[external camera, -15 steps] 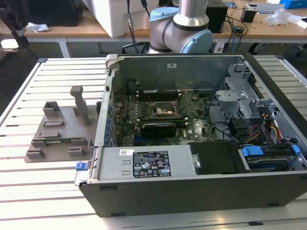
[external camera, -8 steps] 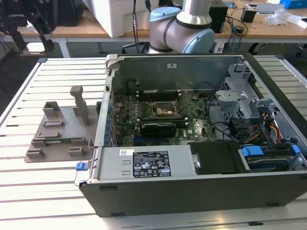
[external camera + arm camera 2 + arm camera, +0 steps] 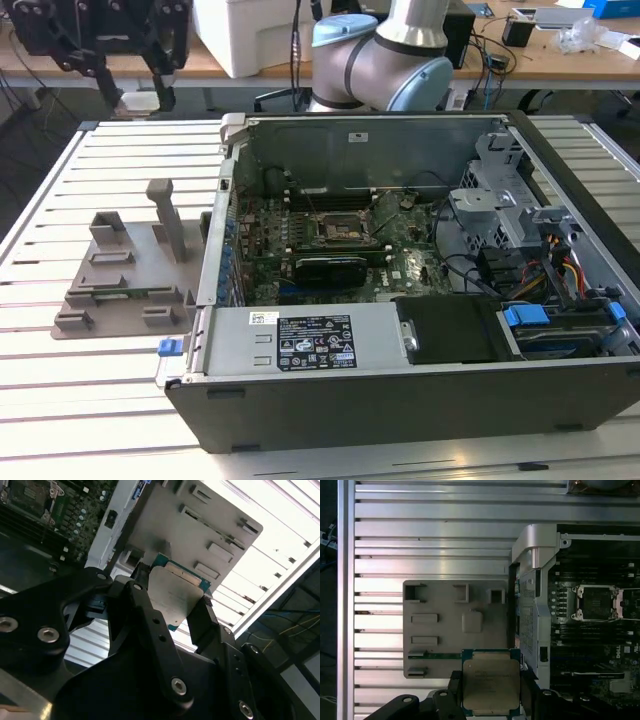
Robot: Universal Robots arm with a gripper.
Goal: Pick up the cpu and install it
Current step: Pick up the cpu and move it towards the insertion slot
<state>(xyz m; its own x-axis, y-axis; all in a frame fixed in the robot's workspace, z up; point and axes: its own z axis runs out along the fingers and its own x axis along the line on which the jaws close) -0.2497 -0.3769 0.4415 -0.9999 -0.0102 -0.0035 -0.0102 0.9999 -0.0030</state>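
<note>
While gripper (image 3: 491, 700) hangs over tray (image 3: 440, 630), cpu (image 3: 491, 682) sits clamped between fingers (image 3: 529, 700).

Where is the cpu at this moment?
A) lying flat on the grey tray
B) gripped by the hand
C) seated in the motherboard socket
B: in the first wrist view the cpu is clamped between the fingers of the hand, apart from the grey tray; the motherboard socket looks empty.

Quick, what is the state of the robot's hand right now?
Hand: closed on the small flat square chip with silvery-grey metal top, held clear of the grey plastic tray.
</note>
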